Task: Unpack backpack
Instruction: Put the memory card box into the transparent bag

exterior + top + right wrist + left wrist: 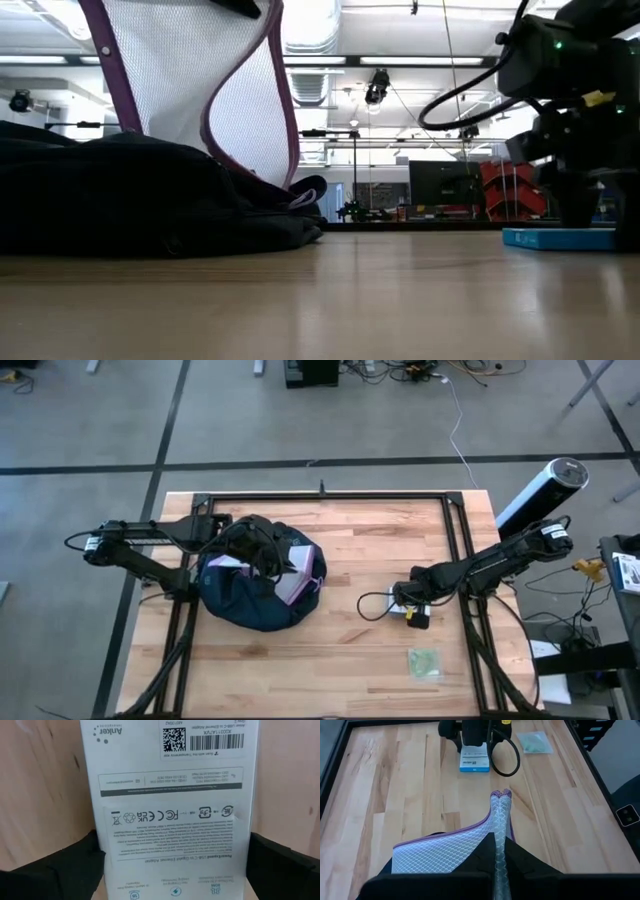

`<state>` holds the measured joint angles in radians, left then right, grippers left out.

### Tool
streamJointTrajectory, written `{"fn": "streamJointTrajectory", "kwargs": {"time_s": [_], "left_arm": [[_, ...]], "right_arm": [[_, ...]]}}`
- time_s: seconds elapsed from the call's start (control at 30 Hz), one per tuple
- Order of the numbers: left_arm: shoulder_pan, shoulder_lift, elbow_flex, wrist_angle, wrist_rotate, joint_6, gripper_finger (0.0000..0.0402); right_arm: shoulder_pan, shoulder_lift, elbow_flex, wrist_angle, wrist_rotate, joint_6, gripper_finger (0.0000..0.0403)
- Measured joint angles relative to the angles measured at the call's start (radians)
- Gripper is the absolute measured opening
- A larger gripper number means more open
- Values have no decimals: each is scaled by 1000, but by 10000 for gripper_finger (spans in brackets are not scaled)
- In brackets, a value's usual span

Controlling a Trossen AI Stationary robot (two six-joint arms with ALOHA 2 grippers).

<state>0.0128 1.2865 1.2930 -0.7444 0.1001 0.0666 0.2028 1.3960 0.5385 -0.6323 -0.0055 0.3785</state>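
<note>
The backpack (pixel 250 595) lies on the surface's (pixel 360 650) left side. Above it the left hand (pixel 500 865) is pinched on a mesh pouch (pixel 455 852) — held up. The right hand (pixel 415 612) is low, fingers wide apart either side of a white box (pixel 172 810) — not gripping it.

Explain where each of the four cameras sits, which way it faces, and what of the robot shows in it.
High: overhead, straight down; both arms, backpack, white box.
Low: table height, level across the table; backpack, mesh pouch, right arm.
Left wrist: along the left tool, shut on the mesh pouch; the right arm beyond.
Right wrist: down onto the white box, between the right tool's open fingers.
Shared: the white box appears in all four.
</note>
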Motion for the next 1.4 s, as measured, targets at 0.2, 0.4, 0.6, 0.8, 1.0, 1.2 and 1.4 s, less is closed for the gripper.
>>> {"fn": "streamJointTrajectory", "kwargs": {"time_s": [0.2,0.4,0.6,0.8,1.0,1.2,1.4], "left_arm": [[0,0,0,0,-1,2,0],[0,0,0,1,-1,1,0],[0,4,0,34,2,0,0],[2,15,0,105,52,10,0],[2,15,0,107,60,6,0],[3,15,0,107,60,-30,0],[3,15,0,95,72,-58,0]], "right_arm": [[2,-15,28,-26,-6,31,331],[2,-37,139,-65,5,51,327],[-1,-36,299,-24,44,52,324],[-55,-32,371,164,103,68,319],[-148,59,365,402,-4,20,315],[-187,270,437,622,-80,-72,314],[-237,486,682,733,-56,-192,312]]}}
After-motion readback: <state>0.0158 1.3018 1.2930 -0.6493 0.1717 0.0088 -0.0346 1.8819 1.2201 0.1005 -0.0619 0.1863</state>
